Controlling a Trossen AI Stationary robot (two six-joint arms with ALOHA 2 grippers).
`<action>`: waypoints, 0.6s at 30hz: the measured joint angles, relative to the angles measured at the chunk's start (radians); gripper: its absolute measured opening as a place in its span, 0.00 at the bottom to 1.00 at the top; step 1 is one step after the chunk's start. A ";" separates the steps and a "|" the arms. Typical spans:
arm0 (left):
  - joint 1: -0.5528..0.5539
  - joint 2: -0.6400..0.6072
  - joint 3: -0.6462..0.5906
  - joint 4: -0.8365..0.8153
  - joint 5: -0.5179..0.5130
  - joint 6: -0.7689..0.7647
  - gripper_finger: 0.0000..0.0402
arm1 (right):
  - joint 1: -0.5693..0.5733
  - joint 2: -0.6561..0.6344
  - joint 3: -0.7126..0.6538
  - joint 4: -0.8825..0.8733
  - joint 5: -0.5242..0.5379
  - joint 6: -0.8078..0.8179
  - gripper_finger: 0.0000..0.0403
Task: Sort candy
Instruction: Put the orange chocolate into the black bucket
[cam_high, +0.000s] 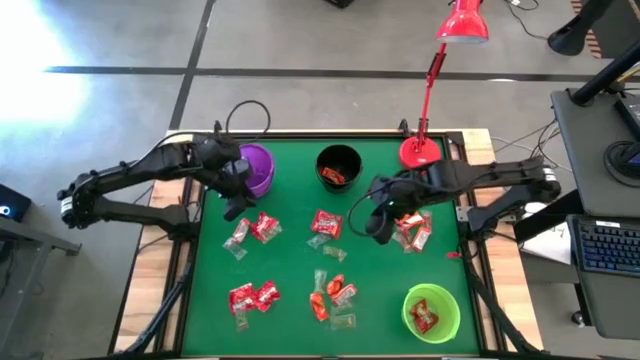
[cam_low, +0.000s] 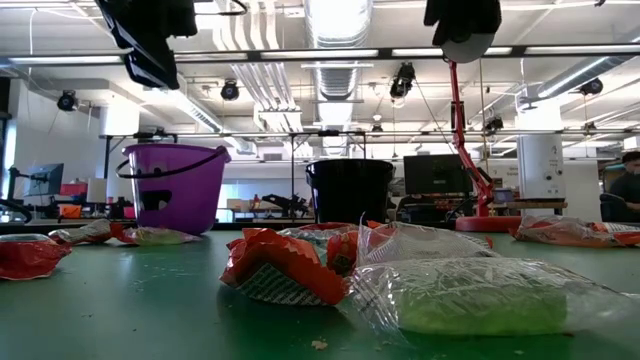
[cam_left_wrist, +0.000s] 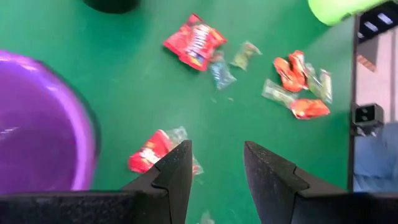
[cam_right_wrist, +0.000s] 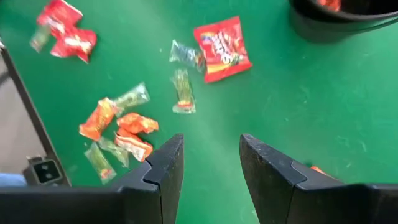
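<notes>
The green bench (cam_high: 290, 270) is the largest thing here, its felt-like top bordered by a wooden frame on both sides. Three cups stand on it: a purple cup (cam_high: 256, 168) at the far left, a black cup (cam_high: 338, 166) at the far middle, and a green cup (cam_high: 432, 311) at the near right corner. A red desk lamp (cam_high: 422, 150) sits at the far right edge.

The left tool (cam_high: 236, 190) hangs just beside the purple cup, fingers spread and holding nothing; the right tool (cam_high: 380, 222) hovers beside a right-hand pile, likewise released and empty.

The candy (cam_high: 326, 224) lies scattered across the middle of the bench in loose clusters: by the left tool, at the centre, under the right tool, and two groups nearer the front. A few pieces already show inside the black and green cups.

These wrapped sweets look very light, thin and crinkly, so they would probably slide on the felt or slip from a shallow pinch. The puffed middle of a wrapper, or a crimped end, seems the surest hold. Overlapping pieces risk coming up together, so an outlying single sweet is the safer pick.

Open green lies between the clusters, giving room to descend. The cup rims and lamp base are the main obstacles.
</notes>
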 joint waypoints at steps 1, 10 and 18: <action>-0.015 0.002 0.000 0.000 0.000 -0.004 0.32 | 0.006 0.013 0.000 0.000 0.000 -0.010 0.37; -0.122 -0.004 0.000 0.001 -0.001 -0.028 0.32 | 0.062 0.138 0.000 0.090 -0.085 -0.228 0.37; -0.143 -0.010 0.000 0.014 -0.008 -0.024 0.32 | 0.072 0.241 0.000 0.235 -0.234 -0.483 0.37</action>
